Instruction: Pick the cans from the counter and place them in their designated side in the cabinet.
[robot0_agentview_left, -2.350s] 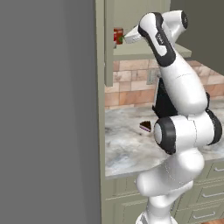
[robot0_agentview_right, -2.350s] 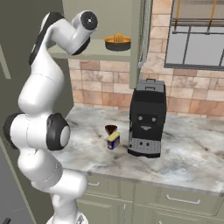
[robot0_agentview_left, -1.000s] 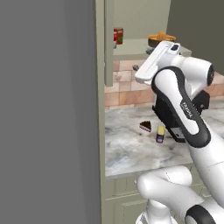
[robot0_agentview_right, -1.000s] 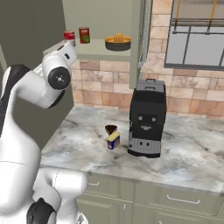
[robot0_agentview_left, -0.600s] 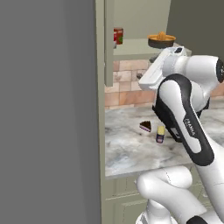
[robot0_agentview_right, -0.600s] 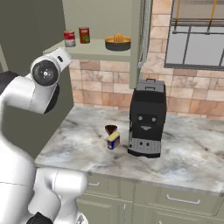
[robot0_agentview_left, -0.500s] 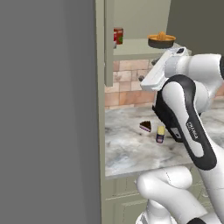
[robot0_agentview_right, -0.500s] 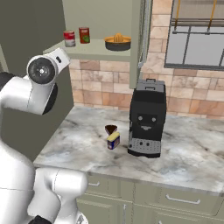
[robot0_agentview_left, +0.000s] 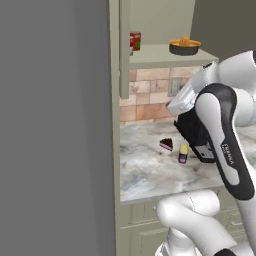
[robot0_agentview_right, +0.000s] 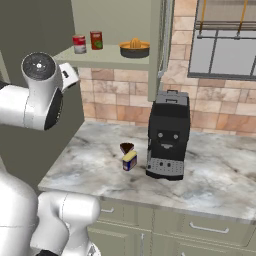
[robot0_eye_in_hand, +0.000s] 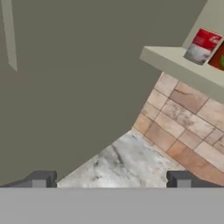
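The cabinet is open-fronted toward the robot, with its flat shelf exposed and its tall narrow door standing edge-on at the left side in the left base view. Two cans stand near the shelf's left end: a red-and-white can close to the front edge and a red can with a green label just beside it, further in. An orange-filled dark bowl occupies the right part of the shelf; bare shelf surface lies between the cans and the bowl.

On the marble counter, one dark blue can with a yellow top stands just beside a dark wedge-shaped cake slice. One black coffee machine stands immediately to the right of both. Bare counter extends to the left and front of the can up to the counter edge.

Count: three cans in total, one cake slice, one bowl, one coffee machine.

The arm is folded with its elbow raised, the hand level with the shelf's underside and left of the cabinet opening. In the hand view the gripper faces the brick backsplash and shelf corner; its fingertips stand wide apart with nothing between them.
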